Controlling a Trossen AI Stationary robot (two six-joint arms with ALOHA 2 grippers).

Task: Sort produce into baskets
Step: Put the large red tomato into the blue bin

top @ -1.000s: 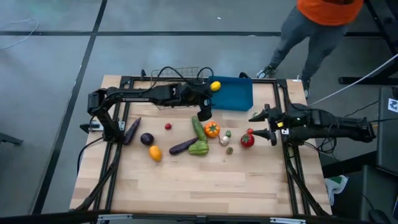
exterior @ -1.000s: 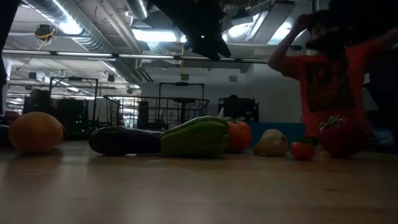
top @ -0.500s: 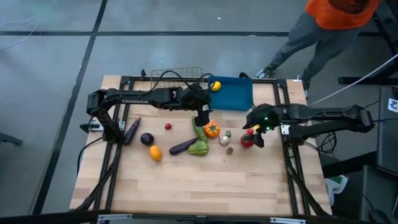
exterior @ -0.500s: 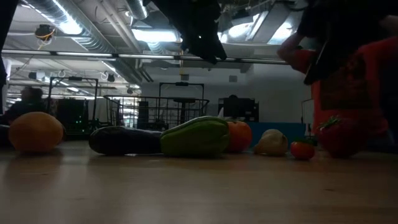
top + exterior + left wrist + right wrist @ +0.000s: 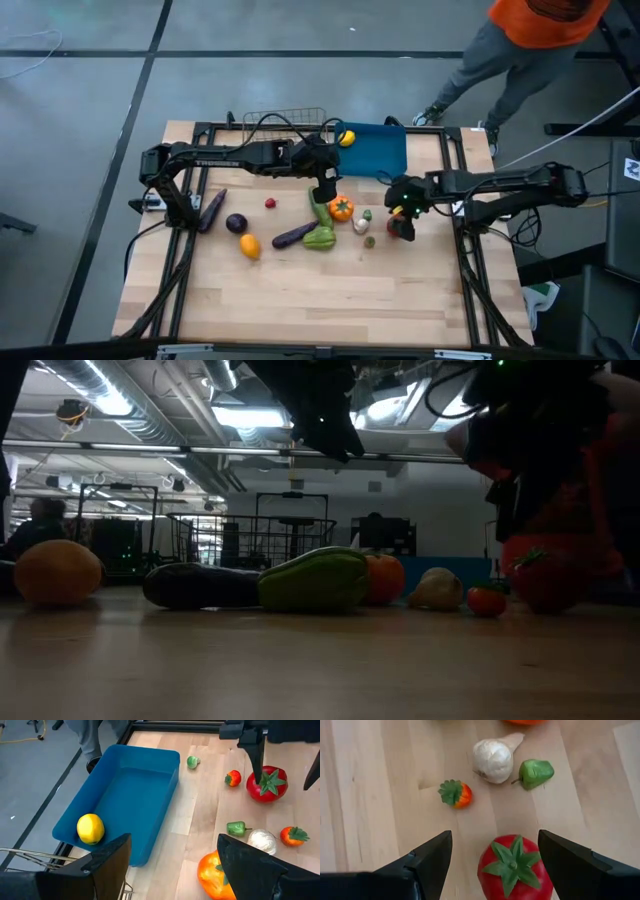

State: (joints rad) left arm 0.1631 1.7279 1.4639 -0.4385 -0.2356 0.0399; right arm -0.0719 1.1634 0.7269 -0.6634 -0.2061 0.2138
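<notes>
My right gripper [image 5: 403, 212] is open and points down over the big red tomato [image 5: 515, 867], one finger on either side of it, apart from it; the left wrist view shows the tomato [image 5: 267, 784] between those fingers. My left gripper [image 5: 325, 190] is open and empty, above the orange tomato [image 5: 341, 209] and the cucumber [image 5: 318, 205]. The blue bin [image 5: 385, 158] at the far edge holds a yellow lemon [image 5: 346, 138]. The wire basket [image 5: 283, 119] stands left of it. The white garlic [image 5: 492, 757], a small green pepper [image 5: 535, 772] and a small red-orange berry [image 5: 456, 793] lie on the table beside the tomato.
A green pepper [image 5: 320, 238], a purple eggplant [image 5: 293, 236], an orange fruit [image 5: 249, 245], a round purple piece [image 5: 236, 223], a long eggplant [image 5: 212, 210] and a red berry [image 5: 270, 203] lie left of centre. A person in orange [image 5: 540, 20] stands beyond the far right corner.
My right gripper has gone toward the table's left edge and down, tipping from level to pointing down, and now stands over the big red tomato. The tomato has stayed in place.
</notes>
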